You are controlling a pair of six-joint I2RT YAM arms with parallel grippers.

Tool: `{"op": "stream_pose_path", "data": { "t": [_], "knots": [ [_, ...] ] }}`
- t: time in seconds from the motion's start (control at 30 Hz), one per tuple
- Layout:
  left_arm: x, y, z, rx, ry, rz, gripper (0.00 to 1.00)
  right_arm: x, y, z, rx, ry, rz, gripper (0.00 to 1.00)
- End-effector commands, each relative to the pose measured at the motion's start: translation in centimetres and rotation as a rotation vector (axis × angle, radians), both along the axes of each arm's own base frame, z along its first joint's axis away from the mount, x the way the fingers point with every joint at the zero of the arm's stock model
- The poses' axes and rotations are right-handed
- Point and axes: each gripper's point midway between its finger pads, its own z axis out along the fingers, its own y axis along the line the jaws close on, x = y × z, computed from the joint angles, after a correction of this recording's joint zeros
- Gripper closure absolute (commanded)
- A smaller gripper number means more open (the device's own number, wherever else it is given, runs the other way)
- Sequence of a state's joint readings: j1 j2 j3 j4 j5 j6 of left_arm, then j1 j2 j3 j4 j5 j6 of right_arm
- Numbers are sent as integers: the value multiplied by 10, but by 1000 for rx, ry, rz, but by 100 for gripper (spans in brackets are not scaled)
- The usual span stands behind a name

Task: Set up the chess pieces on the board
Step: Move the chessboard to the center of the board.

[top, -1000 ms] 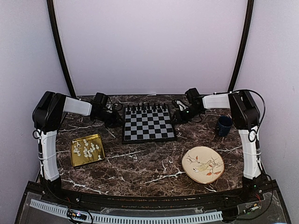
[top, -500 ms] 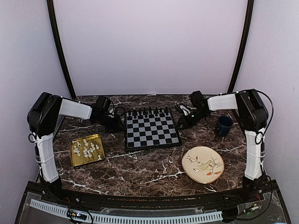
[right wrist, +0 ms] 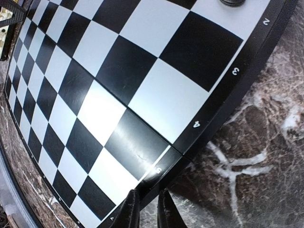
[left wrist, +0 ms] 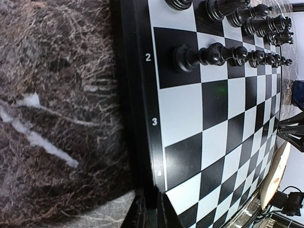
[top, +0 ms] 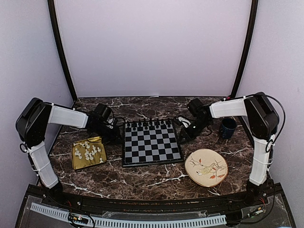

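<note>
Lying flat on the dark marbled bench (top: pixel 142 183), the board (top: pixel 152 145) is a square of black and pale grey chequers inside a thin black border. Small white numerals run along the side borders, and a fine seam crosses the middle. It sits mid-bench, a little nearer the far edge. Being square, it has no long axis, and its sides run almost parallel to the bench edges. Two rows of black chessmen (top: pixel 149 124) stand upright along its far side, in lines running left to right.

The cream plate (top: pixel 206 167), painted with a branch-and-leaf motif, lies towards the near right corner of the bench, just off the board's near right corner. The gold tray (top: pixel 88 153) lies towards the left edge, turned slightly askew, near the board's left side.

The left gripper (left wrist: pixel 152 209) pinches the board's left border between close-set fingers. The right gripper (right wrist: pixel 148 195) likewise straddles the right border, fingers pressed in on the rim.

A dark blue mug (top: pixel 228 127) stands by the right edge, and I cannot tell what is inside it. The white chessmen (top: pixel 89 151) lie in a loose scatter inside the tray; none stand on the board.
</note>
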State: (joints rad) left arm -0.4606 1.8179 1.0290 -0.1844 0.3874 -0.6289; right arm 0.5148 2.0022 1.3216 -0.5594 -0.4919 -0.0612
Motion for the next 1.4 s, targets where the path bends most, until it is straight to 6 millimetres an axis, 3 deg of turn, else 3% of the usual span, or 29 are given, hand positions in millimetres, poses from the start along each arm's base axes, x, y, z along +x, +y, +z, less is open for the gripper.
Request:
{"op": "stream_pose_path", "data": {
  "t": [0.0, 0.4, 0.77, 1.1, 1.37],
  "knots": [
    [-33, -24, 3, -62, 26, -127, 90, -72, 22, -20, -4, 151, 169, 87],
    [-50, -34, -6, -33, 16, -169, 90, -98, 24, -16, -19, 150, 240, 88],
    [-52, -25, -6, 23, -3, -141, 85, -98, 30, -12, -19, 124, 265, 90],
    [-35, -16, 27, 111, -98, -150, 82, -72, 14, 16, -35, 28, 223, 88],
    [-11, 11, 86, 283, -303, -154, 69, -30, -12, 59, -8, -155, 169, 81]
  ]
}}
